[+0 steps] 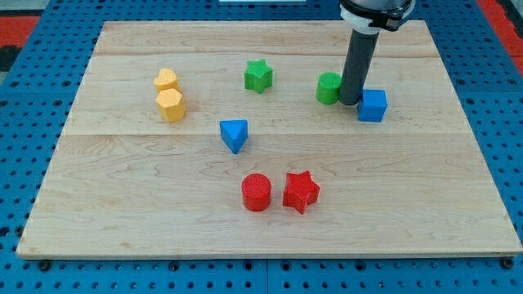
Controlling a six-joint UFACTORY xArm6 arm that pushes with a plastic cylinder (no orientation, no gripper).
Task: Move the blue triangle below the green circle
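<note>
The blue triangle lies near the middle of the wooden board. The green circle sits toward the view's upper right. My tip rests on the board right beside the green circle's right side, between it and a blue cube. The tip is far to the right of the blue triangle and a little above it.
A green star is at the top middle. A yellow heart and a yellow hexagon sit together at the left. A red cylinder and a red star lie below the blue triangle.
</note>
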